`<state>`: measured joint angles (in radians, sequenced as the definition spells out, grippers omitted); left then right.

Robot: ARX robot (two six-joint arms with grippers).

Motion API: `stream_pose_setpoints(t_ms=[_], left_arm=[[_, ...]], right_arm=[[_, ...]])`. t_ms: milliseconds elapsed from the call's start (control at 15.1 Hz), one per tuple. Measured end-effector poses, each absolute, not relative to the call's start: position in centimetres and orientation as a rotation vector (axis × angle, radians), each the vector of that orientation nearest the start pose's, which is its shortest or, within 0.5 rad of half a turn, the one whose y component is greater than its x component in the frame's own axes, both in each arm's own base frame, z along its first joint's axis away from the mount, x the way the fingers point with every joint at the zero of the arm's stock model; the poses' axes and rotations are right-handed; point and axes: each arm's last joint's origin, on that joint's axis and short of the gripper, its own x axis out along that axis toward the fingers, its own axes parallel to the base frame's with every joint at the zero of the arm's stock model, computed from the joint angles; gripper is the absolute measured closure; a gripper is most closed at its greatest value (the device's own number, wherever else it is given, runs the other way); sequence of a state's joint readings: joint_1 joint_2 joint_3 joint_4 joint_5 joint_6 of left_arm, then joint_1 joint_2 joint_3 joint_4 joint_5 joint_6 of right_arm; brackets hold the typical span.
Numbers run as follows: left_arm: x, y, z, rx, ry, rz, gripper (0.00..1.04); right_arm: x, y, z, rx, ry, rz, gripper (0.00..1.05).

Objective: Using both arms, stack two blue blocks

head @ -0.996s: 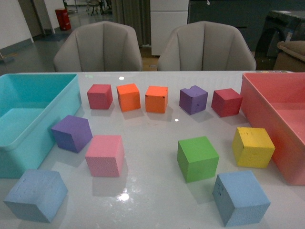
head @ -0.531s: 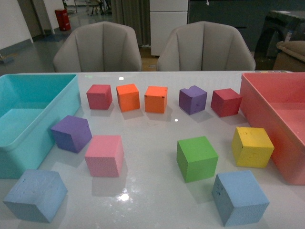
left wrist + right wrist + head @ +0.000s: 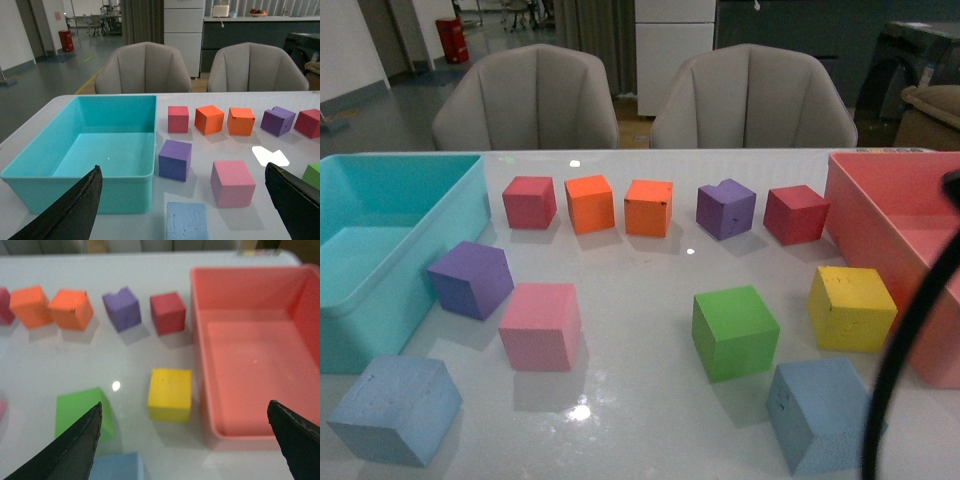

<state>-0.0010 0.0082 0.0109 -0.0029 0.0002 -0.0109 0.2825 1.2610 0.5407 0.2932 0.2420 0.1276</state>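
Two pale blue blocks lie on the white table at its near edge: one at the near left (image 3: pixel 395 408), one at the near right (image 3: pixel 820 415). The left block also shows in the left wrist view (image 3: pixel 186 221), just below and between the open fingers of my left gripper (image 3: pixel 185 212). A corner of the right block shows in the right wrist view (image 3: pixel 117 466), close to one finger of my open right gripper (image 3: pixel 185 447). Both grippers are empty and above the table. In the front view only a black cable (image 3: pixel 910 330) of the right arm shows, crossing the right blue block.
A teal bin (image 3: pixel 360 300) stands at the left, a pink-red bin (image 3: pixel 880 240) at the right. Between them lie a purple (image 3: pixel 470 278), pink (image 3: pixel 540 325), green (image 3: pixel 733 330) and yellow cube (image 3: pixel 850 307), and a back row of red, orange and purple cubes. Two chairs stand behind.
A black cable of the right arm has come into the front view at the right, in front of the right blue block. The blocks have not moved.
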Motion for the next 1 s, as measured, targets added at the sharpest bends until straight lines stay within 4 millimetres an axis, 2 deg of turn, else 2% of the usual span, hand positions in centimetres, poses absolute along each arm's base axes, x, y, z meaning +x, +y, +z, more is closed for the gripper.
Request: stream_pose_setpoints(t_ms=[332,398,598,797,996], left_arm=[[9.8,0.0,16.6,-0.011,0.000,-0.001,0.07],[9.8,0.0,16.6,-0.011,0.000,-0.001,0.07],[9.8,0.0,16.6,-0.011,0.000,-0.001,0.07],[9.8,0.0,16.6,-0.011,0.000,-0.001,0.07],[9.8,0.0,16.6,-0.011,0.000,-0.001,0.07]], right_arm=[[25.1,7.7,17.9,0.011,0.534,0.060,0.06],[25.4,8.7,15.9,0.004,0.635,0.076,0.06],[25.9,9.7,14.0,0.008,0.722,0.095,0.06],[27.5,12.0,11.1,0.031,0.837,0.137,0.06],[28.2,11.8,7.6,0.024,0.895,0.122,0.06]])
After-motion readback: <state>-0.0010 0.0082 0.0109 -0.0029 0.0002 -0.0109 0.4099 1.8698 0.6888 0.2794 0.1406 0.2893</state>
